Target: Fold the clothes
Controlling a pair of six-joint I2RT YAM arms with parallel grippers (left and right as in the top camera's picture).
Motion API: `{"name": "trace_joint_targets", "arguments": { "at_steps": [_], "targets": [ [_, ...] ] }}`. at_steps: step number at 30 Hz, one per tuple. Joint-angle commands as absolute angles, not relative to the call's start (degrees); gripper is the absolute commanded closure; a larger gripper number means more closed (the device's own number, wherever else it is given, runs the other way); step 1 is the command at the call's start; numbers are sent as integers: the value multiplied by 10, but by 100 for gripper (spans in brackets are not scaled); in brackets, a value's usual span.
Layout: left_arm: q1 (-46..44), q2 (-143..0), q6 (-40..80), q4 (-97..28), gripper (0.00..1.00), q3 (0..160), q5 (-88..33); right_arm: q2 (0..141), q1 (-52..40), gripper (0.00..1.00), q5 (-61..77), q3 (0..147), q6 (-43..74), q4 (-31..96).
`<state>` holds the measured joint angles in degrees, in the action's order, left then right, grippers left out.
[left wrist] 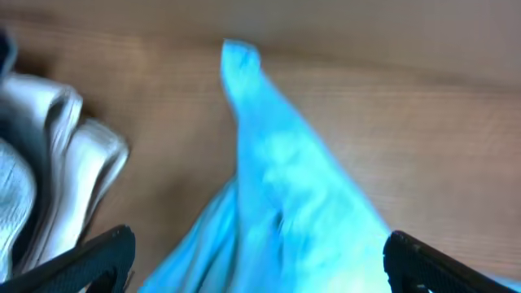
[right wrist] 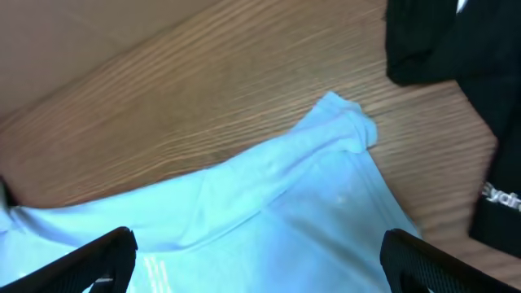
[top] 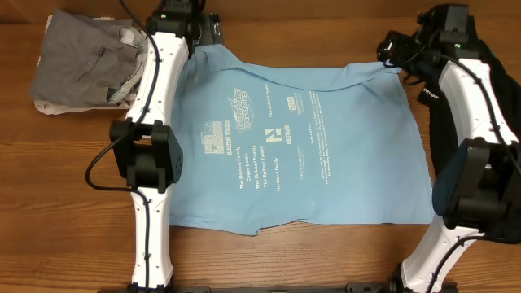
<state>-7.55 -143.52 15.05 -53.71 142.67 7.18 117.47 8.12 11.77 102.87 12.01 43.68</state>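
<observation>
shirt (top: pixel 301 138), light blue with white print facing up, lies spread flat mid-table (top: pixel 65 212) in the overhead view. a strip along its far edge is folded over, so i judge the job to be near its start: the flattening looks done and the other folds are left. a grey pile (top: pixel 81 61) sits crumpled at the far left corner and a black garment (top: pixel 509 89) lies at the right edge, both unfolded. the left gripper (top: pixel 199 32) is over the left sleeve (top: pixel 203 55) and the right gripper (top: pixel 395 57) is over the far corner of the hem. from above i cannot tell how either pincer stands.

the left wrist view fills that gap. its fingers (left wrist: pixel 89 260) show at the two bottom corners, wide apart, so this pincer is open and grips nothing. a blurred ridge of blue cloth runs up between them and ends in a tip on bare wood. the grey pile shows at the left edge, near the cloth; whether they touch i cannot tell.

the right wrist view shows the same spread: fingers (right wrist: pixel 89 256) wide apart, open and empty. the hem's far corner lies just ahead, its tip a little bunched on the wood. the black garment fills the top right corner, with a strip of wood between it and the shirt.

only the overhead view shows the whole shirt, down to the hem. only the wrist views show the open pincers and the rumpled cloth tips.
</observation>
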Motion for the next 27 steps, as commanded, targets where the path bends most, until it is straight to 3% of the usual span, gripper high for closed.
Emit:
{"name": "trace_joint_targets", "arguments": {
  "at_steps": [1, 11, 22, 27],
  "targets": [
    [-78, -1328, 148, -596, 0, 1452, 60, 1096, 81, 0, 128, 1078, 122, 500],
    [-101, -1165, 155, -813, 0, 1452, 59, 903, 81, 0, 127, 1091, 125, 733],
    [-102, -1079, 164, -968, 1, 1452, 59, 745, 81, 0, 77, 1091, 167, 878],
    [-103, -1028, 154, -968, 3, 1439, 14, 679, 81, 0, 69, 1090, 205, 942]
  ]
}}
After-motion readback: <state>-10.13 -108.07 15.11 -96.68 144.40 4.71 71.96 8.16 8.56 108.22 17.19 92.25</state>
